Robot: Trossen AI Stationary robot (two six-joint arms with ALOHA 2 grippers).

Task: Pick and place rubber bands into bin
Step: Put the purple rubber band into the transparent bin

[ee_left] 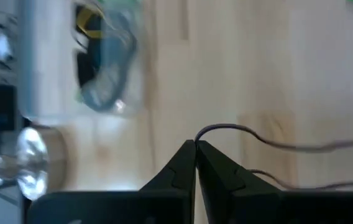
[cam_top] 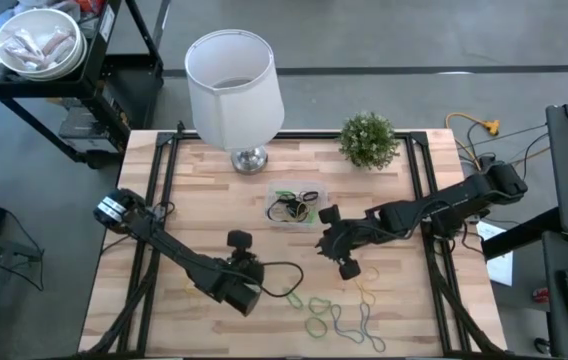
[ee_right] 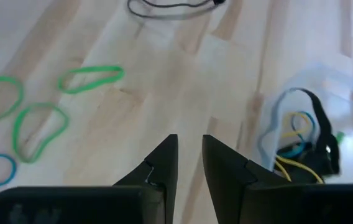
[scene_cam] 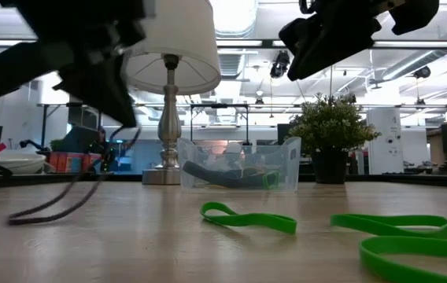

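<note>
**Green bands loose on table, dark band in left gripper**

Green rubber bands (cam_top: 339,318) lie scattered at the near table edge. Left gripper (ee_left: 195,147) hovers near them, jaws together, gripping a dark band. Right gripper (ee_right: 189,144) hangs mid-table beside the bin (cam_top: 295,207), jaws slightly apart, empty. Clear bin holds several bands. White lamp (cam_top: 232,85) stands behind.
</note>
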